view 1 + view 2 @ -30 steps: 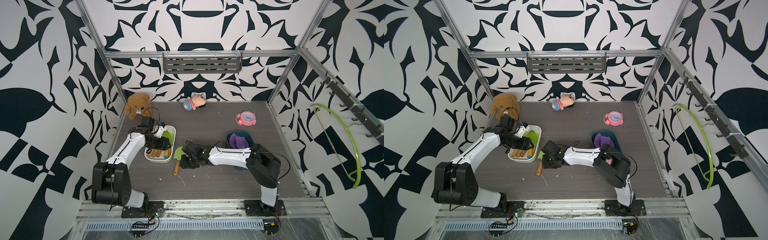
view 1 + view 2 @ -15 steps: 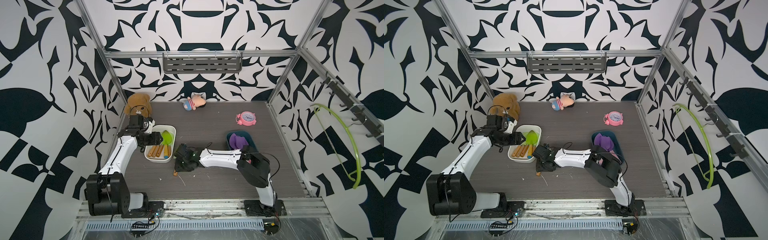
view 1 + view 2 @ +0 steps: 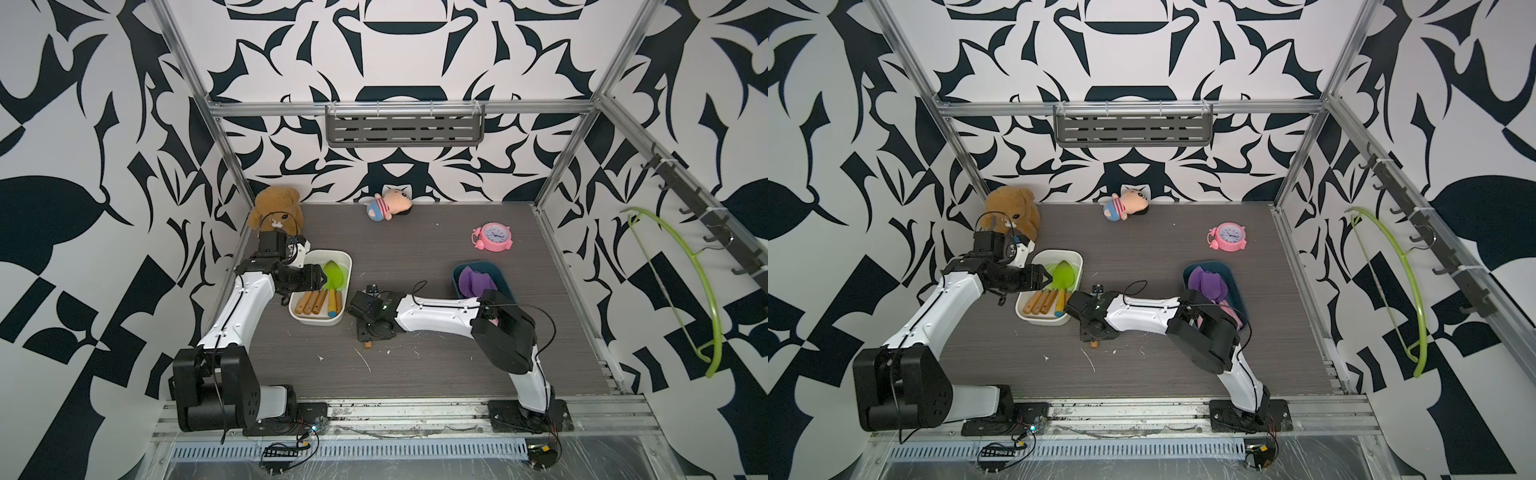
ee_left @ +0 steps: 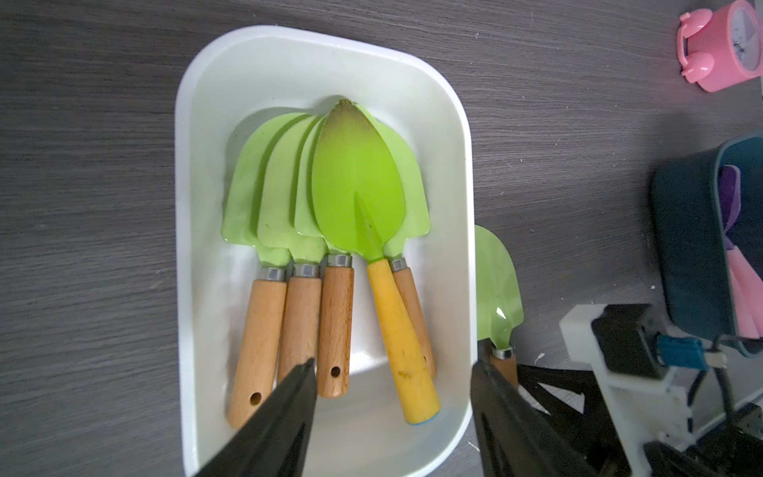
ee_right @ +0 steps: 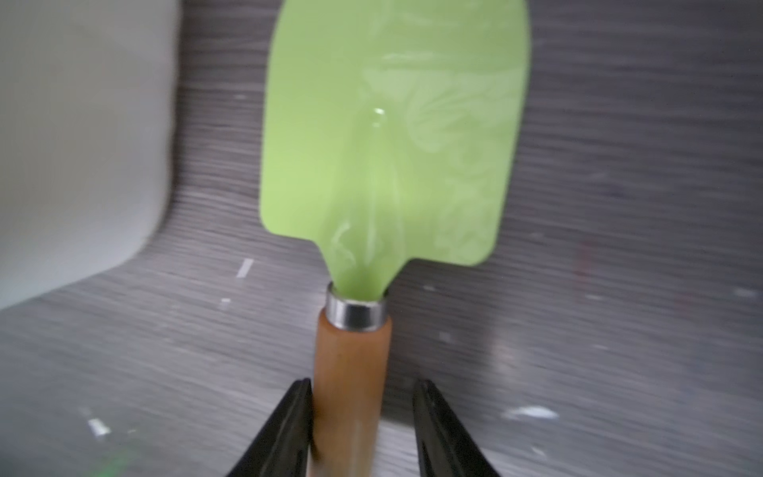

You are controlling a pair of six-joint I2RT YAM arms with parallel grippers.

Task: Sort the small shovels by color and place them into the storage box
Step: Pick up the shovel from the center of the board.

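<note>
While the left gripper (image 4: 392, 365) hangs spread above the white box (image 4: 206, 103) of green shovels (image 4: 355, 186), the right gripper (image 5: 363, 384) straddles the loose green shovel (image 5: 392, 144) at its handle, jaws apart

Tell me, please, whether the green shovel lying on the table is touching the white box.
Apart. In the right wrist view a strip of bare table separates the green shovel from the white box.

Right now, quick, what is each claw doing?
Left gripper: open, empty, above the white box.
Right gripper: open, jaws astride the handle of the green shovel, gap on one side.
</note>
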